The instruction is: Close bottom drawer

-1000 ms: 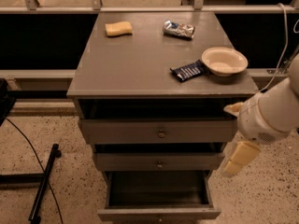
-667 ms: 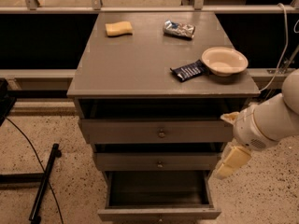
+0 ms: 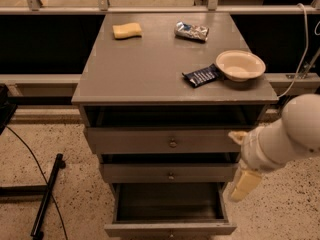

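Note:
The bottom drawer (image 3: 170, 228) of the grey cabinet is pulled far out at the lower edge of the view, and its dark inside shows empty. The middle drawer (image 3: 170, 173) and the top drawer (image 3: 170, 141) stick out a little, each with a small round knob. My gripper (image 3: 244, 184) hangs from the white arm at the cabinet's right side, level with the middle drawer's right end and above the bottom drawer's right front corner. Its cream fingers (image 3: 245, 185) point down.
On the cabinet top (image 3: 150, 69) lie a yellow sponge (image 3: 126, 30), a silver snack bag (image 3: 191, 31), a dark snack bag (image 3: 202, 76) and a white bowl (image 3: 240, 65). A black stand and cable (image 3: 45, 196) lie on the speckled floor at left.
The arm and gripper have moved down and a little left, closer to the bottom drawer's right side. The drawers have not moved.

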Available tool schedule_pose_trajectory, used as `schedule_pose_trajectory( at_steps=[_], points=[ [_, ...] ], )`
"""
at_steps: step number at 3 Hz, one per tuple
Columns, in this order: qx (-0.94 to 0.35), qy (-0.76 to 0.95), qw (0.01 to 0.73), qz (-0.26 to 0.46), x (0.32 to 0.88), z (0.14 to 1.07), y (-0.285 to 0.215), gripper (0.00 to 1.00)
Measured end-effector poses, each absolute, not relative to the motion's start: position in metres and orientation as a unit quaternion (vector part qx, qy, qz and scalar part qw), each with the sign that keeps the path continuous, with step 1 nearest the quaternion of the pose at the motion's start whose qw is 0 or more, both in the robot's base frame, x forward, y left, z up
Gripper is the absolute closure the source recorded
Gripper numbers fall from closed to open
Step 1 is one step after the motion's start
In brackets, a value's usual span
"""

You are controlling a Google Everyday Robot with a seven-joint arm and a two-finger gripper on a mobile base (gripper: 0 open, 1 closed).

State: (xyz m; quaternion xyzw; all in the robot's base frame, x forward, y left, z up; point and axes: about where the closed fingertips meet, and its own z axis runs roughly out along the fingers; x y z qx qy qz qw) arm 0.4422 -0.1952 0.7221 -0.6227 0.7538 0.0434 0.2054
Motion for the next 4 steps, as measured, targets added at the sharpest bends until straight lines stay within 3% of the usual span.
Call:
schedule_pose_trajectory(
  at_steps=[1, 2, 4],
  points=[
    [-0.675, 0.705, 0.219, 0.005, 0.426, 0.669, -0.203, 0.0],
    [-0.693, 0.677, 0.245, -0.032, 0.44, 0.674, -0.206, 0.0],
    [-0.725, 0.643, 0.242, 0.045, 0.446, 0.608, -0.197, 0.0]
  ],
)
